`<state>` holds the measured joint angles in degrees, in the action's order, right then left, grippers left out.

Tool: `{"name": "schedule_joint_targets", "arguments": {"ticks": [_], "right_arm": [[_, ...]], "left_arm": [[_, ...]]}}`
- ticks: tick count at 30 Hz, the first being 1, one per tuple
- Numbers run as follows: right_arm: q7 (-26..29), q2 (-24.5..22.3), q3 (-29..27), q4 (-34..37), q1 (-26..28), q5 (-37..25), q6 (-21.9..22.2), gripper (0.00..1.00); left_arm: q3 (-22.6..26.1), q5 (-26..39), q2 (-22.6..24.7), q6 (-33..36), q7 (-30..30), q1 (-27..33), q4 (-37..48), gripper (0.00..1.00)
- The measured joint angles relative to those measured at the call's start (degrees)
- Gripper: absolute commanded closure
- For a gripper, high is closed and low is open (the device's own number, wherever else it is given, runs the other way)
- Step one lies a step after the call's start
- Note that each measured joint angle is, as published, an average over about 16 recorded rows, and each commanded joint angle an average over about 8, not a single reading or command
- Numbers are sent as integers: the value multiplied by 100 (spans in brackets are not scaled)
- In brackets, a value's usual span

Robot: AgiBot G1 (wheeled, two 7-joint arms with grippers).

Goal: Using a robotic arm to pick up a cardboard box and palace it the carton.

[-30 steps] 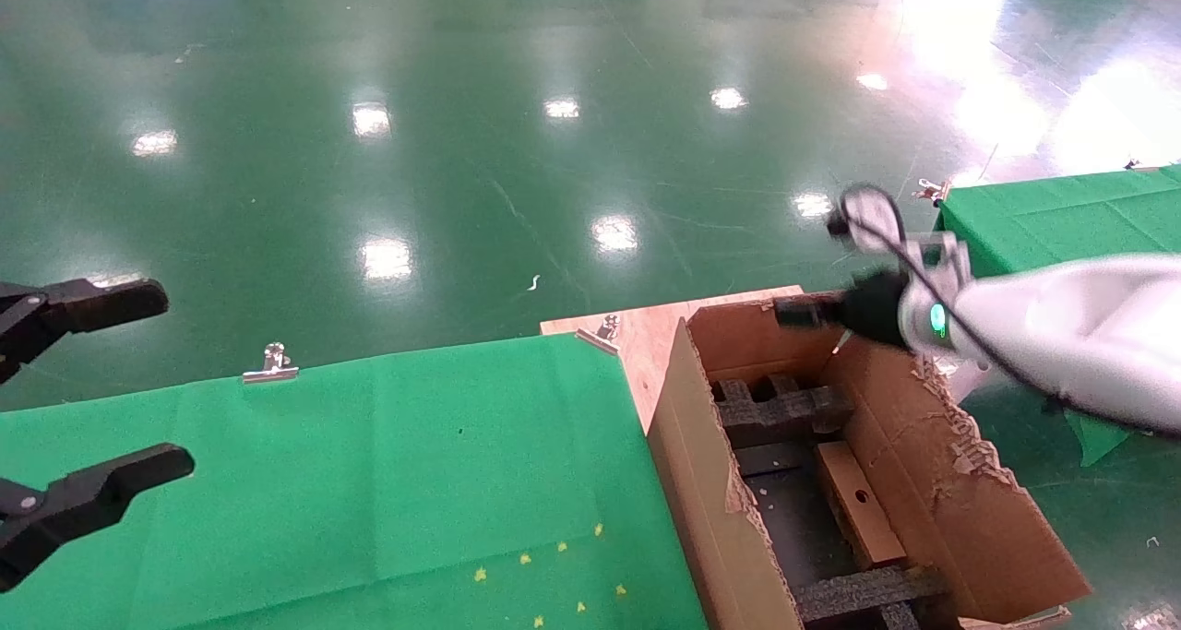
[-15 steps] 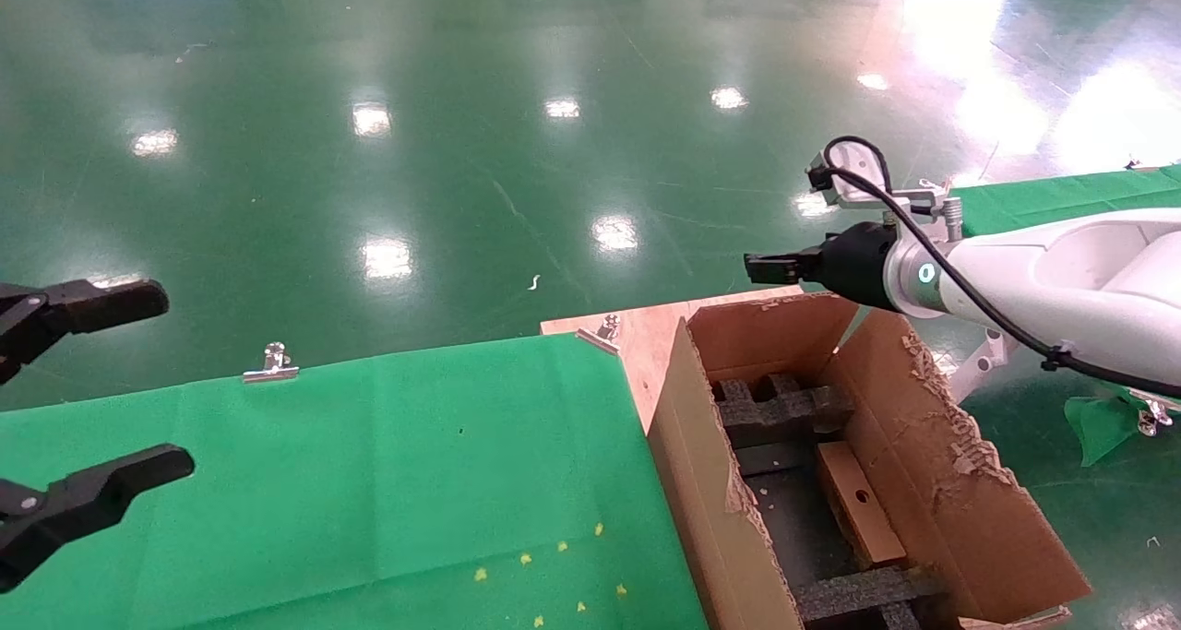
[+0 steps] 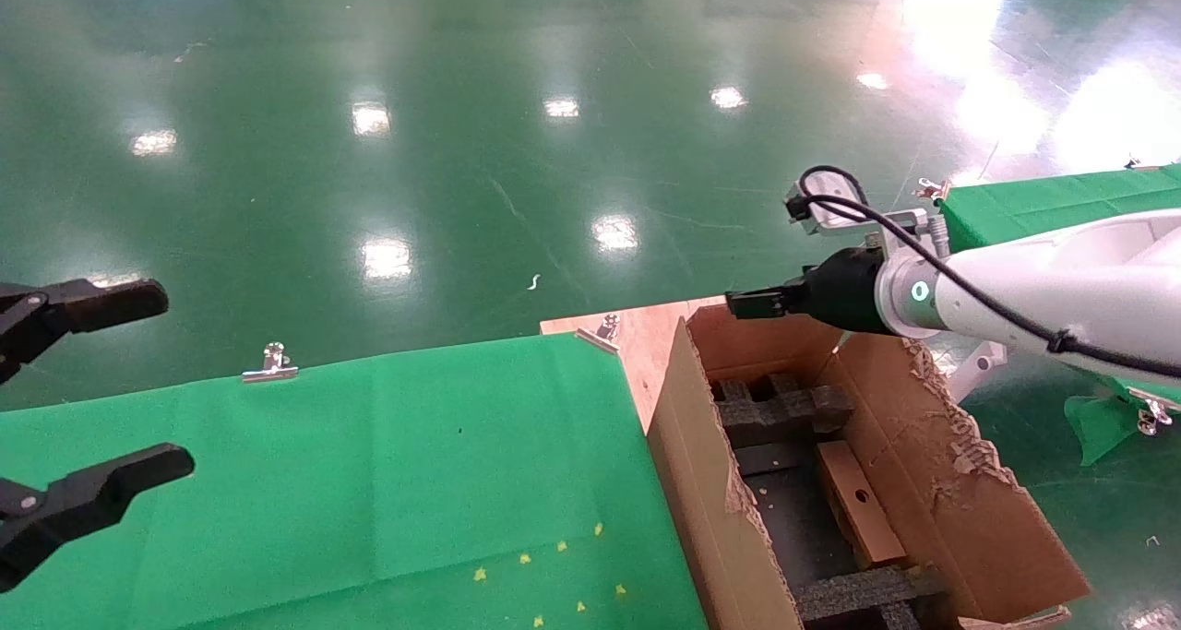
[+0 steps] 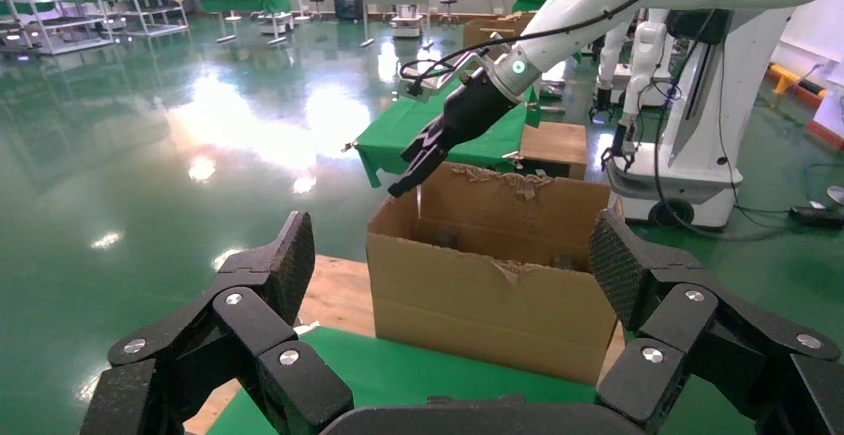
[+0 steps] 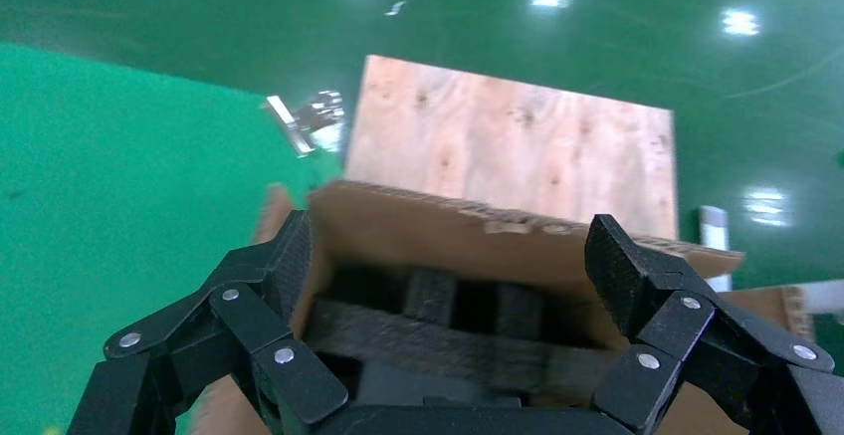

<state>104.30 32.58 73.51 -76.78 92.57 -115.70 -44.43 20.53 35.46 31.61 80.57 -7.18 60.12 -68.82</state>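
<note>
The small cardboard box with a round hole lies inside the carton, between the black foam inserts. The robotic arm, my right one, reaches in from the right. Its gripper is open and empty and hovers over the carton's far wall. The right wrist view shows that gripper wide open above the carton wall and foam. My left gripper is open and parked at the far left. In the left wrist view, the left gripper faces the carton and the right gripper.
The carton stands on a bare wooden board beside the green-cloth table, which is held by metal clips. A second green-cloth table lies behind the right arm. A white robot base stands beyond the carton.
My right gripper rose from the carton's far corner, moved left, then dipped to hover over the far wall. The small box lies still in the carton. The left gripper has not moved.
</note>
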Motion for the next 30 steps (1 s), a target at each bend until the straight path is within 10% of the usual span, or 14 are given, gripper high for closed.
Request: {"name": "schedule_joint_targets", "arguments": {"ticks": [30], "right_arm": [[-5538, 144, -3403, 190, -1835, 4370, -2443, 0]], "left_arm": [[0, 0, 0, 0, 0, 0, 0, 0]]}}
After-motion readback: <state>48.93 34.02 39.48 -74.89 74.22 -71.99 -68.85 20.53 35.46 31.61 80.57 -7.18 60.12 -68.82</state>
